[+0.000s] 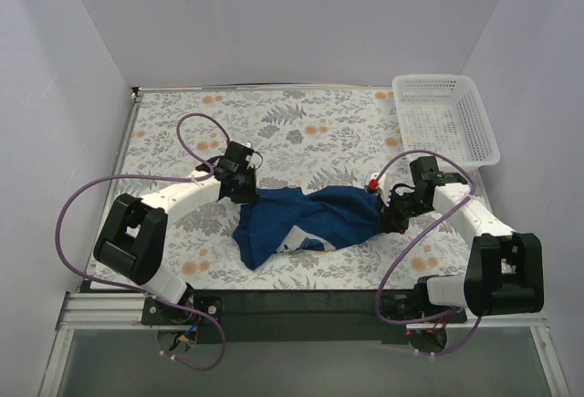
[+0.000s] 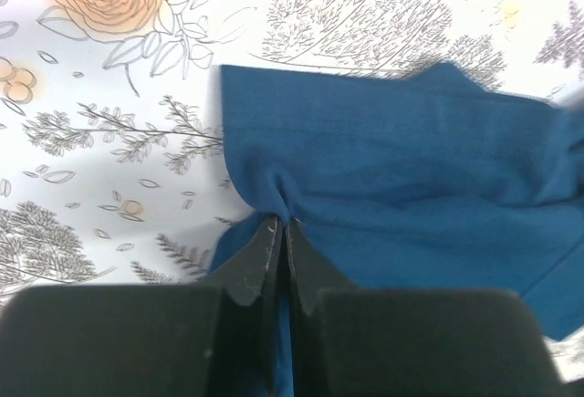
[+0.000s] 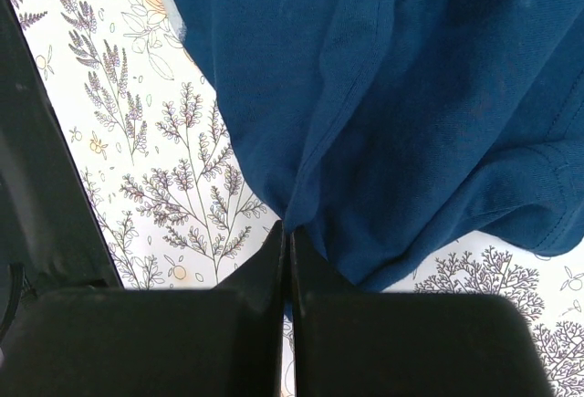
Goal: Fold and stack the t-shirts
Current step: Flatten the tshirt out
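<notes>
One navy blue t-shirt (image 1: 306, 221) lies crumpled and stretched across the middle of the flowered table, a pale patch showing near its front edge. My left gripper (image 1: 245, 194) is shut on the shirt's left edge; in the left wrist view the black fingers (image 2: 265, 260) pinch a fold of blue cloth (image 2: 411, 169). My right gripper (image 1: 388, 214) is shut on the shirt's right end; in the right wrist view the closed fingers (image 3: 274, 260) pinch the blue cloth (image 3: 383, 96). The shirt lies slack between both grippers.
A white plastic lattice basket (image 1: 444, 119) stands at the back right corner of the table. The flowered tablecloth (image 1: 301, 123) covers the table. White walls close in the left, back and right sides. Purple cables loop off both arms.
</notes>
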`<action>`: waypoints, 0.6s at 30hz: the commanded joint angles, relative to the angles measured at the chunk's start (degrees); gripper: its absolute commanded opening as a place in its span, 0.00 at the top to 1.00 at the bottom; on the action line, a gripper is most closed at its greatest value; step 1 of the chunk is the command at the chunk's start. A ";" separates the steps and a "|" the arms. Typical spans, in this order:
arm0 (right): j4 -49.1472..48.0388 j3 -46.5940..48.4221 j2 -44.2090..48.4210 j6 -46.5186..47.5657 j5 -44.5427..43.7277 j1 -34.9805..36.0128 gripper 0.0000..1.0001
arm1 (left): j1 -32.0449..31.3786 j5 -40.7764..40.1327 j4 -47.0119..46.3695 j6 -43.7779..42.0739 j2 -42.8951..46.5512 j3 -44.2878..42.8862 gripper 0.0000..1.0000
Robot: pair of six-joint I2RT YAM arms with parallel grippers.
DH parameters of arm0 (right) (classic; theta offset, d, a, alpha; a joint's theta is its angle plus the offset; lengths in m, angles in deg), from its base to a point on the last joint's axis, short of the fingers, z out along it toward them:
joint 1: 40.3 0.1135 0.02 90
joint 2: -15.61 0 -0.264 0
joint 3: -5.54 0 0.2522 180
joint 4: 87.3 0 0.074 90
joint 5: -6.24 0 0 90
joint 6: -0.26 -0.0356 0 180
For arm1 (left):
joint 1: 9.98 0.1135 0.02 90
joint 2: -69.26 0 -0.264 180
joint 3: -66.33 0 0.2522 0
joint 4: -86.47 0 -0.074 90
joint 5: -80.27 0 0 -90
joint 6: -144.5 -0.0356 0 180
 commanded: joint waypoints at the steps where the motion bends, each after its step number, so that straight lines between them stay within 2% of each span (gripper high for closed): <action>1: -0.73 2.11 0.06 -0.04 1.51 -0.05 0.99 | 0.26 2.38 -2.23 -1.11 3.57 -0.80 1.00; 7: -0.21 5.79 1.98 -1.18 1.95 -0.05 0.99 | 0.26 1.85 -2.14 -1.63 13.23 -2.03 1.00; 11: 0.15 14.38 4.71 -3.55 3.27 -0.13 0.99 | 0.26 1.33 -2.49 -1.90 21.67 -1.77 1.00; 13: 0.50 18.08 6.46 -5.04 2.92 -0.13 0.99 | 0.26 -1.65 -2.84 -1.81 25.88 -1.41 1.00; 18: 0.41 32.65 10.60 -8.38 1.78 -0.13 0.99 | 0.26 -8.15 -7.58 -2.42 43.81 -1.58 1.00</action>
